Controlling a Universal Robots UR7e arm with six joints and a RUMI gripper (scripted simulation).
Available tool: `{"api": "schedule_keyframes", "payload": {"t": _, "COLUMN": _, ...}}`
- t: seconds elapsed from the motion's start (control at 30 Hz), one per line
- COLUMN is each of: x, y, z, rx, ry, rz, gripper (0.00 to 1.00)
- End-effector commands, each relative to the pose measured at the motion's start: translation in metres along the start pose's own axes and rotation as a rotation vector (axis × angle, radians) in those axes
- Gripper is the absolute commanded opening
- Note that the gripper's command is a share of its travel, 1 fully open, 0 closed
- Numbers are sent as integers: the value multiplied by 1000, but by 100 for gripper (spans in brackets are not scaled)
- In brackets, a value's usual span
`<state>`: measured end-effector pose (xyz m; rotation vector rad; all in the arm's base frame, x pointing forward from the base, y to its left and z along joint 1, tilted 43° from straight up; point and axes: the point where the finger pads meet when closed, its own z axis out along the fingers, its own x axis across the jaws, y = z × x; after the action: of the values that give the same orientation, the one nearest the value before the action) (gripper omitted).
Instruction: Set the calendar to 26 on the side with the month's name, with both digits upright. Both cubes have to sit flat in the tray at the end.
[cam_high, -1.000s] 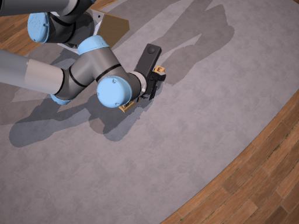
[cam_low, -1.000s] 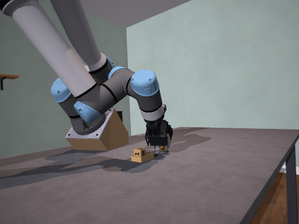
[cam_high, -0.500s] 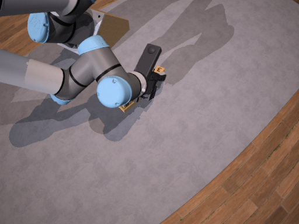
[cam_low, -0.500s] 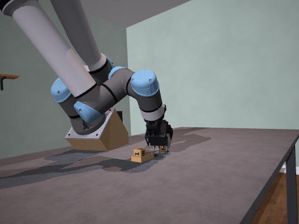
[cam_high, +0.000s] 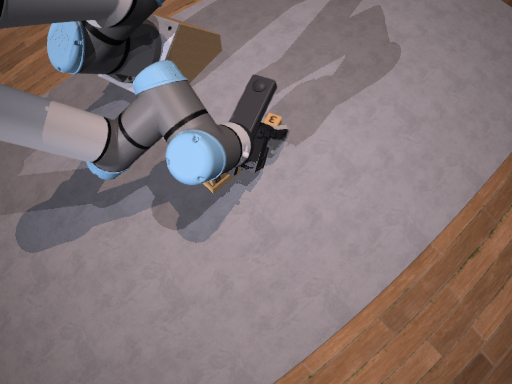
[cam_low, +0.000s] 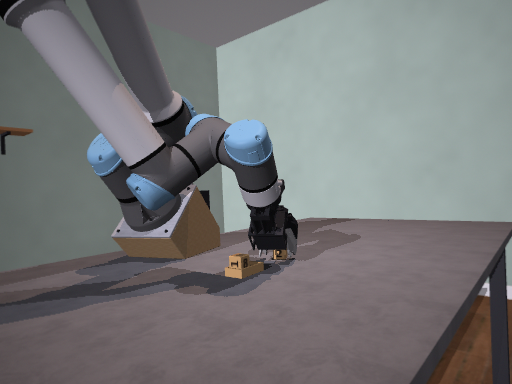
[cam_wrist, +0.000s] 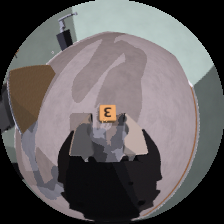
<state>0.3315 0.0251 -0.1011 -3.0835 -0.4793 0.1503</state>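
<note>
A small orange cube (cam_wrist: 107, 113) with a mirrored-looking 3 on its top face sits on the grey table. It also shows in the overhead view (cam_high: 272, 119) and in the side view (cam_low: 280, 254). My gripper (cam_wrist: 107, 113) points down over it, with one finger on each side of the cube and small gaps showing; it is open. The wooden tray (cam_low: 245, 270) lies just left of the gripper (cam_low: 274, 249) and carries the second cube (cam_low: 238, 261). In the overhead view the tray (cam_high: 217, 184) is mostly hidden under my wrist.
The arm's wooden base block (cam_low: 172, 232) stands behind and to the left of the tray. The table's right edge (cam_low: 492, 260) drops to a wooden floor.
</note>
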Motion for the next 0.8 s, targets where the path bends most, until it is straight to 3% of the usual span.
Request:
{"api": "schedule_keyframes", "payload": {"t": 0.0, "x": 0, "y": 0, "z": 0, "rx": 0, "ry": 1, "rz": 0, "gripper": 40}}
{"api": "schedule_keyframes", "payload": {"t": 0.5, "x": 0, "y": -3, "z": -3, "rx": 0, "ry": 1, "rz": 0, "gripper": 40}}
{"api": "schedule_keyframes", "payload": {"t": 0.77, "x": 0, "y": -16, "z": -16, "rx": 0, "ry": 1, "rz": 0, "gripper": 40}}
